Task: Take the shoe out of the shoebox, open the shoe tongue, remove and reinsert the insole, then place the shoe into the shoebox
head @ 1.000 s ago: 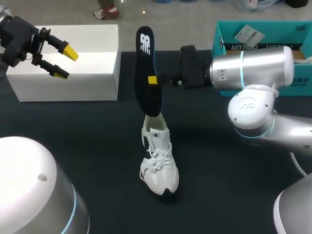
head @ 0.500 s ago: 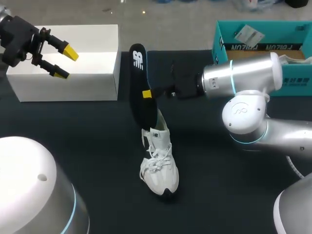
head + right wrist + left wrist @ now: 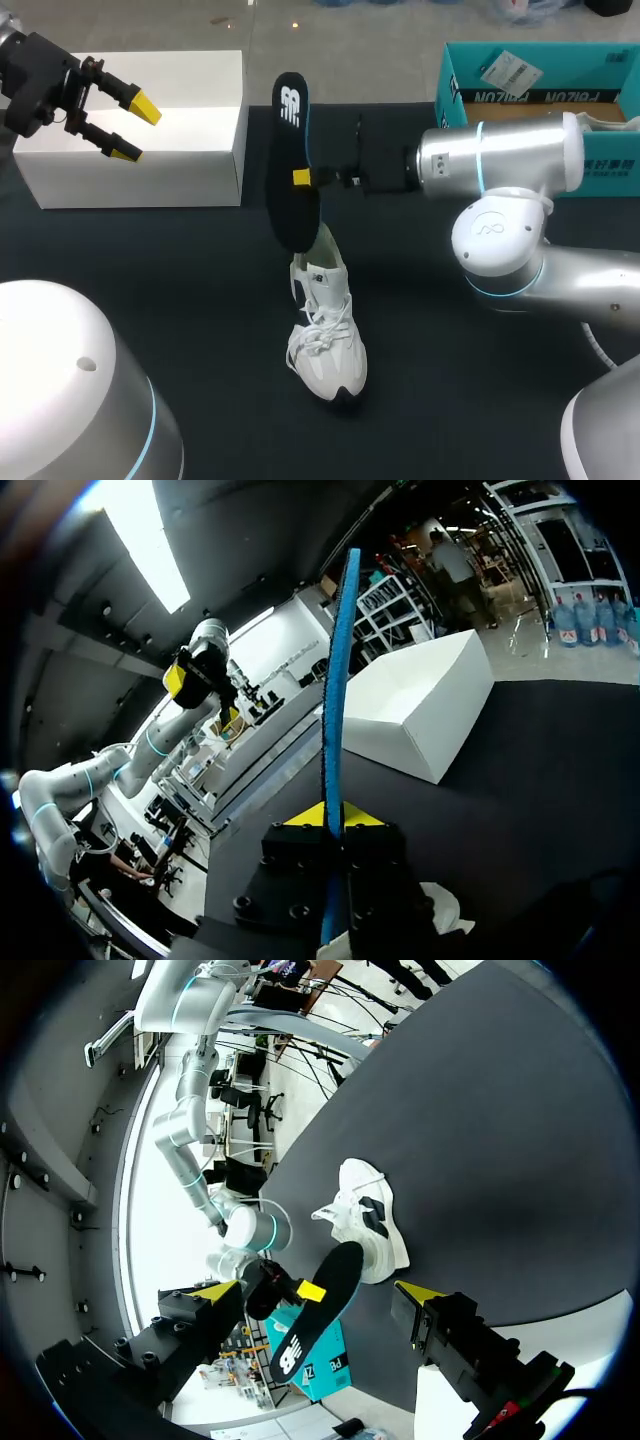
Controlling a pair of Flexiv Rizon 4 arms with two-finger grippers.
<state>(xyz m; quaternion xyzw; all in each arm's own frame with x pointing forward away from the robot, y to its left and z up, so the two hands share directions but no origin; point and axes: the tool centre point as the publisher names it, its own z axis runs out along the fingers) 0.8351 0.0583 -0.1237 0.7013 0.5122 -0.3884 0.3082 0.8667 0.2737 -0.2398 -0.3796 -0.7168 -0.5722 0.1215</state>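
R gripper (image 3: 303, 177) pinches black insole (image 3: 289, 130) by its two faces, approx. upright, lower end at heel of white shoe (image 3: 326, 335); shoe stands on dark table (image 3: 180, 290); L gripper (image 3: 128, 127) open over white box (image 3: 190, 110).

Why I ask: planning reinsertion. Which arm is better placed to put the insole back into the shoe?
Probably right: the right fingers grip the insole above the shoe; the left fingers hang open by the white box.

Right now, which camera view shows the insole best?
The head view: the insole shows its whole face, pinched by the right gripper above the shoe. The left wrist view shows it smaller; the right wrist view only its blue edge.
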